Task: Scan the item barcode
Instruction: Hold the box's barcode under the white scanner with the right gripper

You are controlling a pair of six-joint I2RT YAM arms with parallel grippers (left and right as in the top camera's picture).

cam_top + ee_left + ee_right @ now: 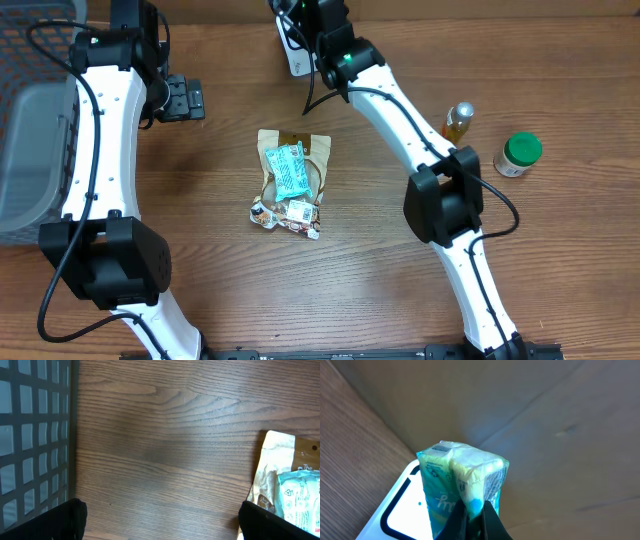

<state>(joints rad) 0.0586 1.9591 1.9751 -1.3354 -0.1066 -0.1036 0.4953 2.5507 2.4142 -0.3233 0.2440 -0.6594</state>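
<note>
Left of the brown pouch (292, 150): one grey basket (30, 120), plus the left gripper (182, 98), jaws wide apart, holding nothing. On the pouch: one teal packet (290, 172). At the pouch's near edge is a clump of small wrappers (288, 212), looks like two or three, can't split them. Just beyond the pouch: one white scanner (400, 510), with the right gripper (472, 512) clamped on the low edge of one held packet (460, 475) over it. Step in hand looks like the read itself. Advice: hold the packet steady over the scanner and roll the wrist slowly until the coded face points at it. Fine stripes on its right flank may be the barcode, unconfirmed. The pinch is narrow, so no fast moves. Right of the pouch, on the surface: one amber bottle (458, 120), one green-lidded jar (518, 153).
</note>
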